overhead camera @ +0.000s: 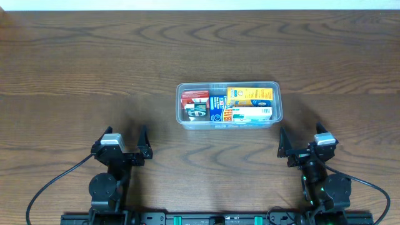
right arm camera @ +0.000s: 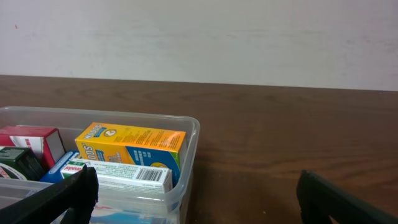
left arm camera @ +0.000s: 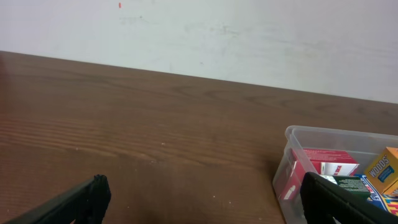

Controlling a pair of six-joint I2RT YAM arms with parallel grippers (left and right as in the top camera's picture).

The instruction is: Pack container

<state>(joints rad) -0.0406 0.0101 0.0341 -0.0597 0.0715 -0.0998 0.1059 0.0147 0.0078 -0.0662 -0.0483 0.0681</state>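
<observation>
The clear plastic container (overhead camera: 275, 105) sits in the middle of the table, filled with small boxes: a red one (overhead camera: 194, 95), a blue one (overhead camera: 217, 107), a yellow one (overhead camera: 249, 95) and a white one (overhead camera: 255, 114). My left gripper (overhead camera: 122, 144) rests open near the front left, well clear of it, with nothing between its fingers (left arm camera: 93, 194). My right gripper (overhead camera: 306, 145) is open at the front right, just below the tub's right corner. In the right wrist view the container's wall (right arm camera: 189, 155) lies just ahead of the left finger (right arm camera: 81, 190), with the yellow box (right arm camera: 130, 146) inside.
Dark wood table (overhead camera: 75, 75) stretches all round the tub. A pale wall (left arm camera: 199, 37) stands behind the far edge. Black cables (overhead camera: 56, 181) trail from both grippers toward the front corners.
</observation>
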